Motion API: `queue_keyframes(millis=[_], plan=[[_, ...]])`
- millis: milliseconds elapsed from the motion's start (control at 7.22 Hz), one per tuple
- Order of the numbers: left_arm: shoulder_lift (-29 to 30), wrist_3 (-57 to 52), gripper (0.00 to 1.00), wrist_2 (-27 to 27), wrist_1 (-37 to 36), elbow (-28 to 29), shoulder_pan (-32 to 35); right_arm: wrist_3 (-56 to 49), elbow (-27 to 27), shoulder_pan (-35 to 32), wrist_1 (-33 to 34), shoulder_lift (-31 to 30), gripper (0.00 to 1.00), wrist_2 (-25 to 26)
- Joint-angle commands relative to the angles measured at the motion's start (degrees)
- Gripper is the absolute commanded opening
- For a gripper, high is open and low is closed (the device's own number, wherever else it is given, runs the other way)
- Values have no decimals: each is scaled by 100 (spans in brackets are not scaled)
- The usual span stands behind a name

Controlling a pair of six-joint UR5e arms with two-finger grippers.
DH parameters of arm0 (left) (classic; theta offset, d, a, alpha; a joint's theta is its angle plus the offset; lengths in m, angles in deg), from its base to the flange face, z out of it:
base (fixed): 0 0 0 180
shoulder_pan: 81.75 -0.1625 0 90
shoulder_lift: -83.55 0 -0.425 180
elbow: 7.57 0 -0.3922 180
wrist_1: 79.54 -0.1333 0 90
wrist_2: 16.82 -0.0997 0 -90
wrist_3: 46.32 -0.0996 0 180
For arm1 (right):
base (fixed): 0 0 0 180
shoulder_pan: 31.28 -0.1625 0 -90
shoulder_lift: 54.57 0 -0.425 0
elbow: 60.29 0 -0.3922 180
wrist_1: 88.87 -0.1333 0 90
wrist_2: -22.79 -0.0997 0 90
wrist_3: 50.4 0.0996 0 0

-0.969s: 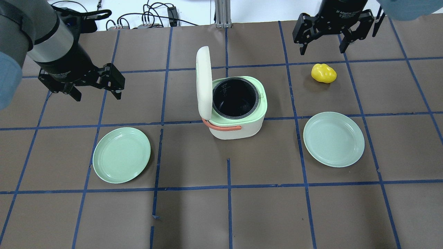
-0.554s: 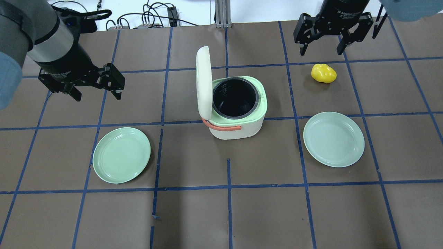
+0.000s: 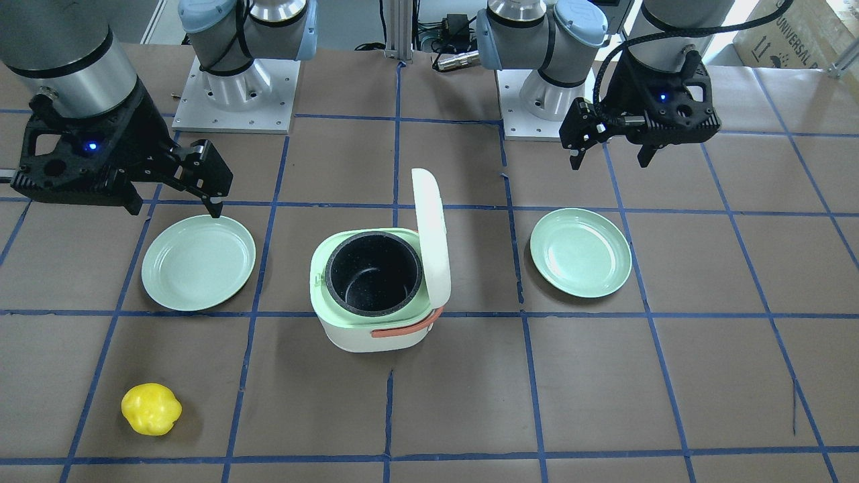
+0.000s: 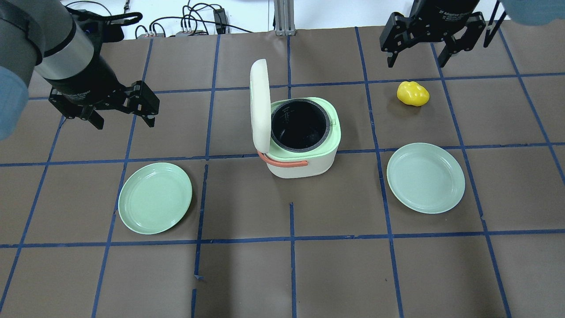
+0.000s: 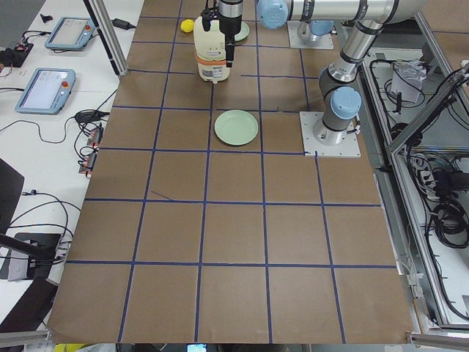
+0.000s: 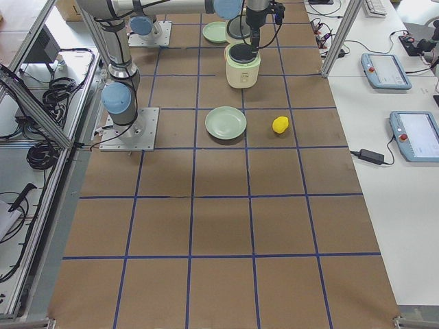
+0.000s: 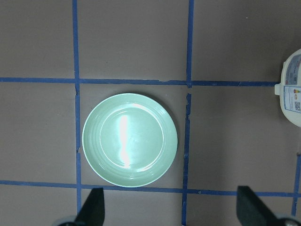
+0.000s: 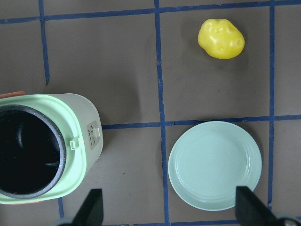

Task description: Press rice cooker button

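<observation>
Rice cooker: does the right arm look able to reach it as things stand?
Probably yes. The right gripper hangs open, apart from the rice cooker; the yellow toy lies beside the path, and the raised lid stands on the far side.

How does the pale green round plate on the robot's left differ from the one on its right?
The left plate looks a stronger green; the right plate looks paler and greyer. The right plate has a yellow lumpy object near it; the left plate has none. Both are round, empty and lying flat.
</observation>
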Motion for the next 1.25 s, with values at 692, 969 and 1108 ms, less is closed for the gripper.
queue_keyframes(millis=[692, 969, 1108], plan=[[0, 0, 100, 0, 8, 0, 0, -5, 178, 121, 23, -13, 99, 47], [0, 0, 100, 0, 8, 0, 0, -5, 169, 121, 32, -13, 99, 47], [0, 0, 100, 0, 9, 0, 0, -5, 169, 121, 32, -13, 99, 47]])
